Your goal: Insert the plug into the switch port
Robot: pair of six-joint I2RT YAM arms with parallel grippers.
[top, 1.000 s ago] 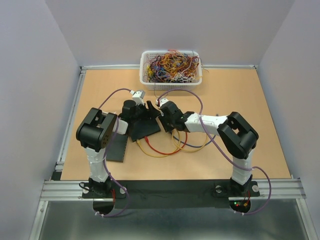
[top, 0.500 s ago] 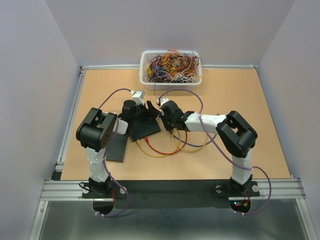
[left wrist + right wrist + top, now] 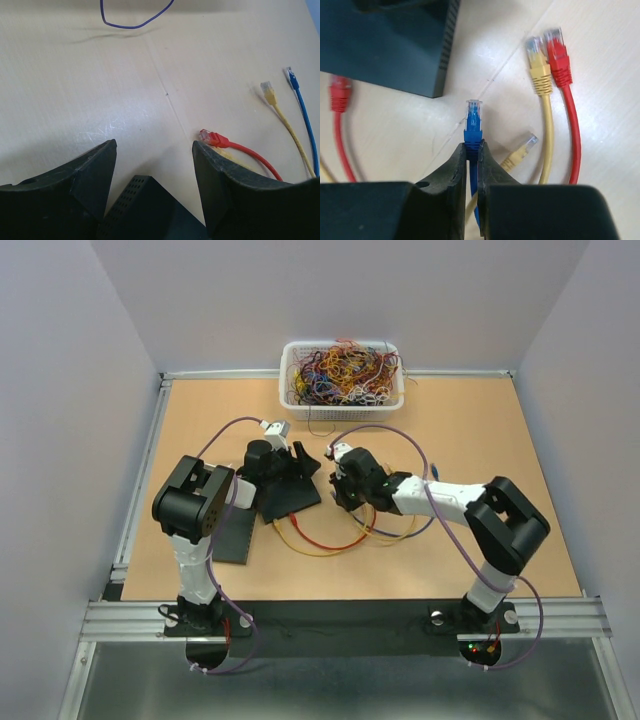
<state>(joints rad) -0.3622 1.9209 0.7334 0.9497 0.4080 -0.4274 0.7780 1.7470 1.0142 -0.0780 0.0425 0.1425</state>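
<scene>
One blue plug (image 3: pixel 473 121) clamped in the right claw (image 3: pixel 473 150), wrist-view only; left claw (image 3: pixel 152 150) apart.

My top cam looks steeply down from behind the arm bases, whole bench (image 3: pixel 480 440) in frame. Left wrist cam: close, low, facing out over the bench. Right wrist cam: very close, looking down. All three share the black box (image 3: pixel 290 495) (image 3: pixel 145 210) (image 3: pixel 385 40) and loose cables (image 3: pixel 330 540) (image 3: pixel 240 150) (image 3: pixel 552 100).

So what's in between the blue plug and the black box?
Nothing but bare table. The right wrist view shows the blue plug, pinched in the right end effector, pointing toward the black box across empty tabletop.
</scene>
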